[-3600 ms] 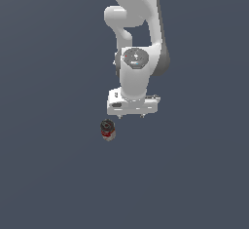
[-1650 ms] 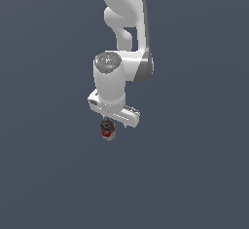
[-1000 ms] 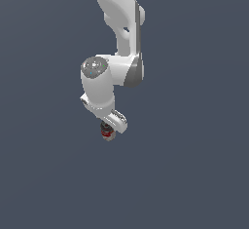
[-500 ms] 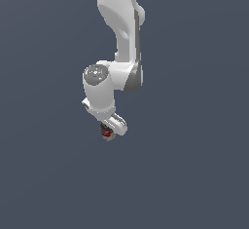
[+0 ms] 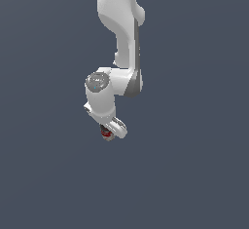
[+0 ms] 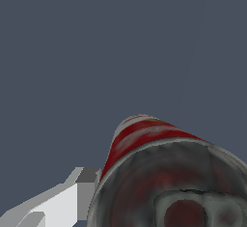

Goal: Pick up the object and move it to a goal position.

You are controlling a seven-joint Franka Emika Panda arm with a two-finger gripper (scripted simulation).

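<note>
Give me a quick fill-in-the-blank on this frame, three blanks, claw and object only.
1. The band around the object is coloured ____.
2. In the exterior view, the object sits directly under the white ____ of the arm, partly hidden by it.
3. In the wrist view, the pale grey finger appears ____ the object, not on top of it.

Missing words: red; claw; beside

Object (image 6: 144, 139) dull, worn metal look; gripper (image 5: 111, 131) glossy white plastic
</note>
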